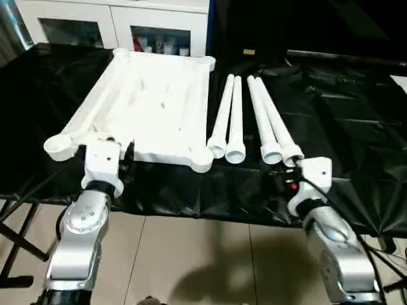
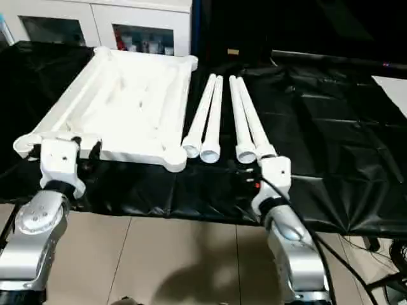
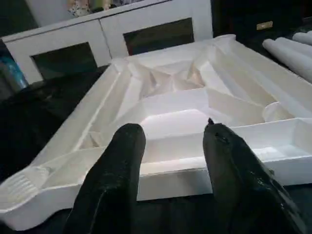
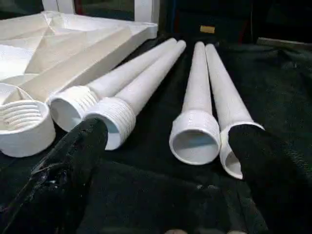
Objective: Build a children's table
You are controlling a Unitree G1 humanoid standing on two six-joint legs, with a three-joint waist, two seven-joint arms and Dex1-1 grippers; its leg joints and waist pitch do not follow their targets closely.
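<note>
The white tabletop [image 1: 152,105] lies upside down on the black-covered table, ribbed underside up, with round sockets at its corners [image 1: 58,147]. To its right, four white tapered legs [image 1: 236,121] lie in two pairs, threaded ends [image 4: 119,122] toward me. My left gripper [image 3: 168,134] is open just before the tabletop's near rim, between the two near sockets, with nothing between its fingers. My right gripper [image 4: 170,131] is open wide just short of the legs' threaded ends, its fingers [image 4: 80,151] spread before the right-hand pair without touching them.
A white glass-door cabinet [image 1: 108,25] stands behind the table. Black sheeting [image 1: 337,108] covers the table to the right of the legs. The table's front edge runs just beneath both wrists, with tiled floor [image 1: 191,254] below. Cables hang at the lower right.
</note>
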